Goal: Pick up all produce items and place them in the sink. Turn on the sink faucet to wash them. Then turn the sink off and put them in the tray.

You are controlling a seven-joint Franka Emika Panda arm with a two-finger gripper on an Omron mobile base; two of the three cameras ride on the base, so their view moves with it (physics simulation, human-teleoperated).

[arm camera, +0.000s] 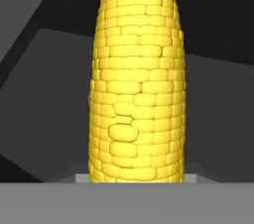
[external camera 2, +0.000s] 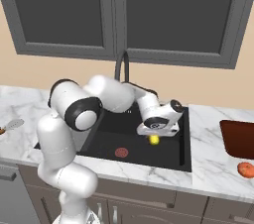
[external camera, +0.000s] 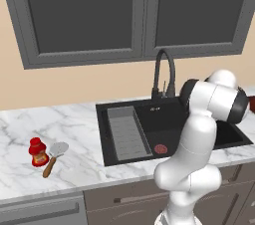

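Observation:
My gripper hangs over the right half of the black sink, shut on the yellow corn cob, which pokes out below the hand, above the basin floor. In the hand view the corn cob stands close up and hides the fingertips, with the dark basin behind it. The orange-red vegetable lies on the counter at the far right, just in front of the reddish-brown tray. The black gooseneck faucet rises behind the sink; no water shows.
A grey ribbed insert lies in the left of the basin and a red drain near its front. A red bottle and a wooden-handled spatula rest on the left counter. Dark cabinets hang overhead.

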